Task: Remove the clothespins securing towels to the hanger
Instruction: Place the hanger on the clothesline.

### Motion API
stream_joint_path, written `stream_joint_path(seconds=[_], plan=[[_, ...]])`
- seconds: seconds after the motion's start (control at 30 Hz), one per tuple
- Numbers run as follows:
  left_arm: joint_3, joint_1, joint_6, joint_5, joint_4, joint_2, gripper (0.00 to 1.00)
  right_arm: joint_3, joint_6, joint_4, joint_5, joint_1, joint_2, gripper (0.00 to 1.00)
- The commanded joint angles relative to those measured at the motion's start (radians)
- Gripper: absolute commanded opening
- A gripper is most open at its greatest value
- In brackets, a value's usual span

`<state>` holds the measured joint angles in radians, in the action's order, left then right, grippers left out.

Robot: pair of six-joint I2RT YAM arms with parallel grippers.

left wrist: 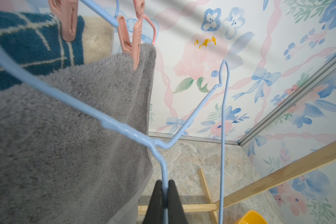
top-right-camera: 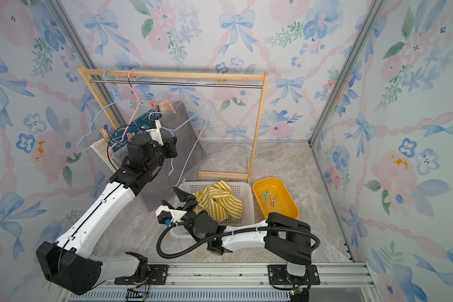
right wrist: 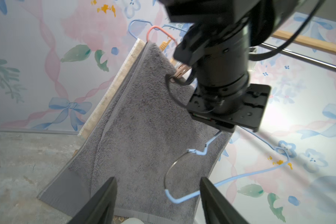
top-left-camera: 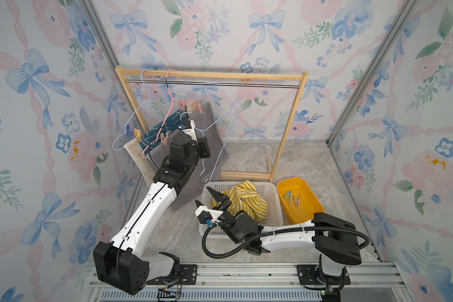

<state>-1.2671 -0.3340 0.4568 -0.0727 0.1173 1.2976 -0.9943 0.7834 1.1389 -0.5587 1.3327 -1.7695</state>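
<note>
Left fingers [left wrist: 157,203] pinch blue hanger [left wrist: 113,124] — wrist view only (hidden above).

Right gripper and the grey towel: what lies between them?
A bent corner of the blue hanger hangs there, in front of the grey towel and ahead of the open right gripper; the right wrist view shows it.

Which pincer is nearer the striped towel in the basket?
Right. The right pincer hangs open beside the yellow-and-white striped terry towel; the left pincer is far off, shut on the blue wire hanger.
</note>
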Motion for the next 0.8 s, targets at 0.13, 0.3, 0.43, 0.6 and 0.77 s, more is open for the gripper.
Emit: stream_joint_path(seconds=[0.13,0.3,0.43,0.6,0.77], plan=[[-0.036,-0.037,-0.011,-0.100,0.012,0.045,0.00,-0.091,-0.079,-0.115,-0.023,-0.063,-0.019,0.54],[-0.053,-0.045,-0.003,-0.115,0.024,0.047,0.00,-0.099,-0.088,-0.086,-0.037,-0.076,-0.047,0.54],[-0.064,-0.046,0.003,-0.122,0.038,0.045,0.00,-0.072,-0.095,-0.004,-0.088,-0.071,-0.071,0.55],[-0.071,-0.046,0.011,-0.110,0.048,0.043,0.00,-0.065,-0.072,0.134,-0.147,-0.068,-0.128,0.55],[-0.073,-0.047,0.016,-0.094,0.050,0.043,0.00,-0.096,-0.081,0.157,-0.164,-0.079,-0.171,0.53]])
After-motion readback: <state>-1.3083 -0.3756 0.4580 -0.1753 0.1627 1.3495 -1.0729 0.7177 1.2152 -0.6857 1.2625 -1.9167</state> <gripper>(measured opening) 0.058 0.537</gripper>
